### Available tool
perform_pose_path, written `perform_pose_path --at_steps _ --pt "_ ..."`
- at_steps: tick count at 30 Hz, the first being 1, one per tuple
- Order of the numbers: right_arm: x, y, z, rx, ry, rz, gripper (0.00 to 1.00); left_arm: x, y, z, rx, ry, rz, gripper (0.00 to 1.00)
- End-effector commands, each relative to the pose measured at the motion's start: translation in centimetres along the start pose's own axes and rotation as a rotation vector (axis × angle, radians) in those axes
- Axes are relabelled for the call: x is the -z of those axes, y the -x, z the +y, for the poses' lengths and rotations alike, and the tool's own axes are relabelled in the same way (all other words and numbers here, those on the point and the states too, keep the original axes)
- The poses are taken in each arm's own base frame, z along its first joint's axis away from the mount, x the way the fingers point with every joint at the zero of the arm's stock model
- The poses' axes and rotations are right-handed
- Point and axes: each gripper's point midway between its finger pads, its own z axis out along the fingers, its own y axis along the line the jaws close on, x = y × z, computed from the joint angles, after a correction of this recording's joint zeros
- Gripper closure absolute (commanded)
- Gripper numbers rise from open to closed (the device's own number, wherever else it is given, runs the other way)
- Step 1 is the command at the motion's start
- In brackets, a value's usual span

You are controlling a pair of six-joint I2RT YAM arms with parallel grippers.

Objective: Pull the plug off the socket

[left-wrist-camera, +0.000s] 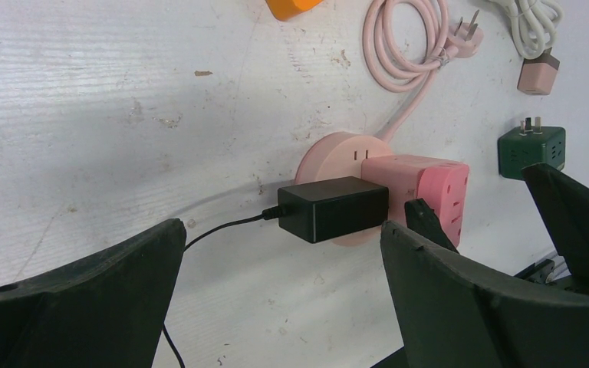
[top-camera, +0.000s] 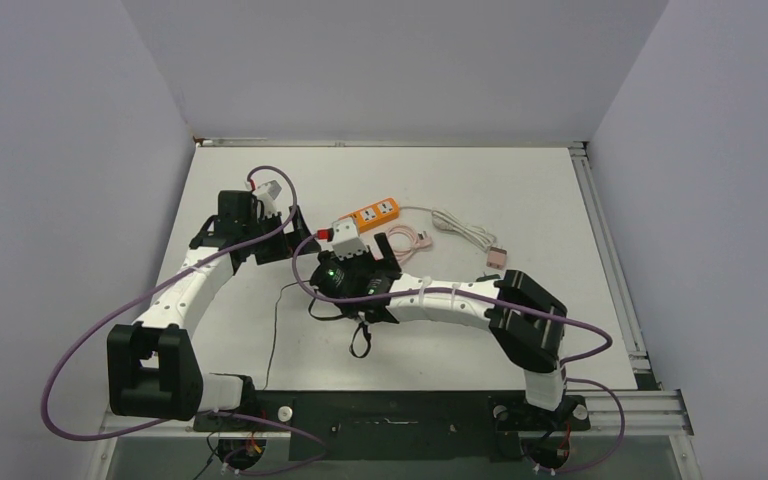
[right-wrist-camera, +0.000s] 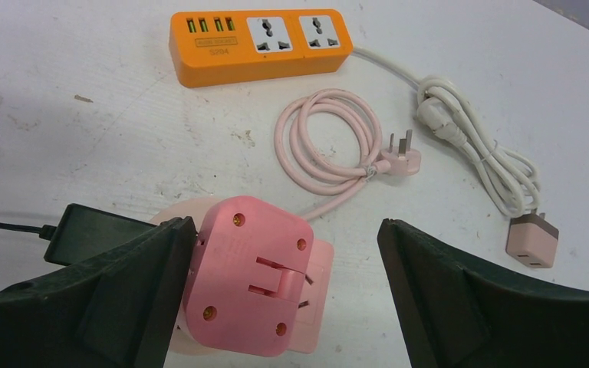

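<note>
So, both my grippers are set around one cluster near the middle of the table [right-wrist-camera: 84, 138]. My right gripper [right-wrist-camera: 285, 230] straddles the cube [right-wrist-camera: 245, 287] from above with its jaws wide apart: one finger is right against the cube's side, the other well clear. I judge that is to pin the socket so it does not drag along when the plug comes out.

My left gripper [left-wrist-camera: 282, 249] sits raised on the other side, jaws likewise apart and holding nothing. The plug [left-wrist-camera: 333, 208] is lined up in the gap ahead, placed so, I think, because a pull straight back along its length should free it cleanly. The plug lies over the base [left-wrist-camera: 333, 157] and butts against the cube. It looks seated in the cube's side face, though I cannot see the pins.

Counting:
- one black plug with one thin lead [left-wrist-camera: 222, 228]
- one pink cube
- one round pink base
- one green cube [left-wrist-camera: 531, 149] off to the side
- one orange strip [right-wrist-camera: 261, 46] with two sockets and four small ports
- two loose cords — the pink cord [right-wrist-camera: 322, 142] coiled, the white cord [right-wrist-camera: 468, 146] looped — each with its own end lying free
- two grippers, neither closed on anything
</note>
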Motion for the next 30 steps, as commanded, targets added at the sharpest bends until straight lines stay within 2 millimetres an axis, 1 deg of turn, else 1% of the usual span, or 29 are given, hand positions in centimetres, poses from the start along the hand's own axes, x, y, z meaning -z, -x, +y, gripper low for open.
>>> perform_pose_path --at_steps 1,10,13,17,20,22,24,27,30 --pt "1.3 3.1 -3.0 -0.07 -0.052 -0.054 0.05 0.7 1.3 -0.4 -0.028 -0.009 -0.06 0.04" --pt "0.7 2.7 -6.6 -0.102 -0.1 -0.036 0.07 0.8 1.3 -0.3 -0.032 -0.006 -0.061 0.04" --pt "0.8 2.3 -7.7 -0.129 -0.094 -0.023 0.08 0.8 1.3 -0.3 -0.035 -0.008 -0.063 0.04" --pt "0.7 1.7 -8.7 -0.171 -0.077 -0.005 0.08 0.8 1.4 -0.3 -0.035 -0.009 -0.063 0.04" --pt "0.7 1.8 -9.3 -0.202 -0.059 -0.001 0.08 0.7 1.3 -0.4 -0.035 -0.012 -0.058 0.04" --pt "1.1 2.3 -9.1 -0.202 -0.036 -0.015 0.06 0.7 1.3 -0.4 -0.033 -0.013 -0.057 0.04" --pt "1.6 2.9 -8.4 -0.198 -0.012 -0.03 0.04 0.7 1.3 -0.4 -0.034 -0.014 -0.057 0.04" --pt "2.4 3.6 -6.5 -0.192 0.038 -0.041 0.03 0.7 1.3 -0.4 -0.034 -0.015 -0.057 0.04" --pt "2.7 3.6 -4.4 -0.198 0.103 -0.035 0.03 0.8 1.3 -0.5 -0.036 -0.018 -0.061 0.04"
